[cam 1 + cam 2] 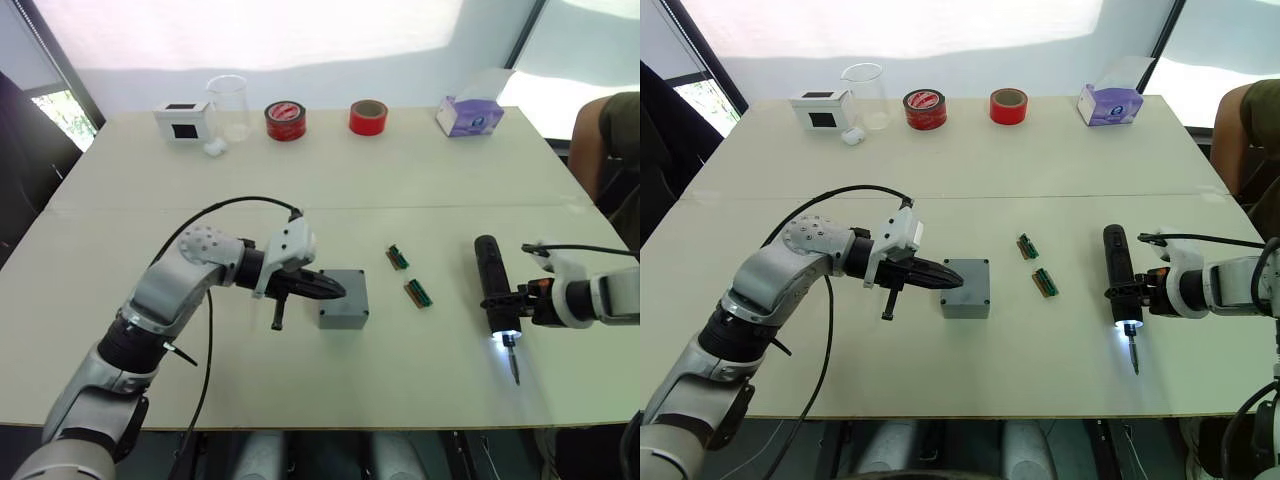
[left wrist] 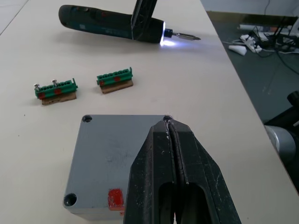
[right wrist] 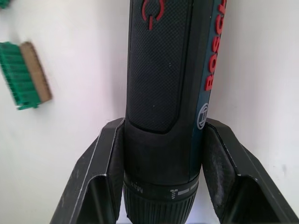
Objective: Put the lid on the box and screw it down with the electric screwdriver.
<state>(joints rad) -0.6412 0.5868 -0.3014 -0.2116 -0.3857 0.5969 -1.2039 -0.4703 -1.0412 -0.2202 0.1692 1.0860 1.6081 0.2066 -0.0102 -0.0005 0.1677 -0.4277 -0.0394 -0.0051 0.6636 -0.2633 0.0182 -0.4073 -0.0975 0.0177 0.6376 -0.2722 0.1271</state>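
Note:
The grey box (image 1: 343, 300) stands at mid-table, and the lid (image 2: 112, 154) lies flush on top of it, its corner screw holes showing and a red mark near one corner. My left gripper (image 1: 335, 290) is shut with nothing between its fingers, the tips over the lid's left part; whether they touch it I cannot tell. To the right, the black electric screwdriver (image 1: 492, 275) lies low along the table, its bit pointing toward the front edge and its tip light on. My right gripper (image 1: 503, 298) is shut on its body, one finger (image 3: 105, 163) on each side.
Two green terminal strips (image 1: 398, 257) (image 1: 418, 293) lie between the box and the screwdriver. Along the far edge stand a white box with a dark window (image 1: 182, 121), a glass beaker (image 1: 228, 105), two red tape rolls (image 1: 286, 121) (image 1: 368, 116) and a purple tissue box (image 1: 470, 115). A person (image 1: 605, 130) sits at the far right.

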